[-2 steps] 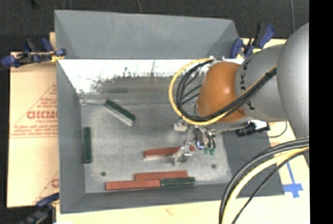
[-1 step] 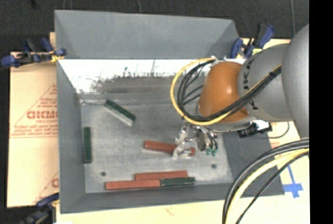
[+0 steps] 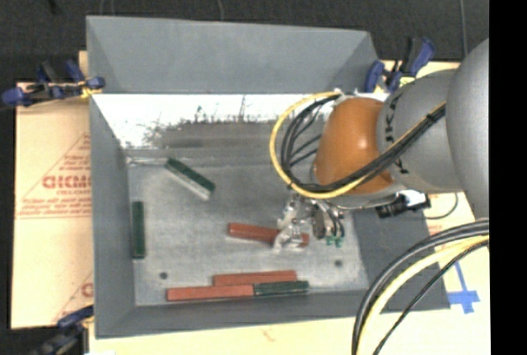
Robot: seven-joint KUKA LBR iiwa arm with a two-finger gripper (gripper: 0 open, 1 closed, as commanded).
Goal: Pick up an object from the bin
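My gripper point(image 3: 297, 235) is low in the bin, right of the middle, under the orange wrist cover. It sits over the right end of a red-brown stick point(image 3: 250, 232) that lies nearly level on the bin floor and runs out to the left. A short bit of the same red shows by the gripper's right side. The stick's end is hidden by the gripper's body.
A grey-green bar point(image 3: 189, 177) lies tilted at the back left. A dark green stick point(image 3: 137, 230) lies along the left wall. Along the front wall lie two red-brown sticks point(image 3: 211, 292) point(image 3: 255, 278) and a dark green one point(image 3: 282, 288). The arm and cables fill the right side.
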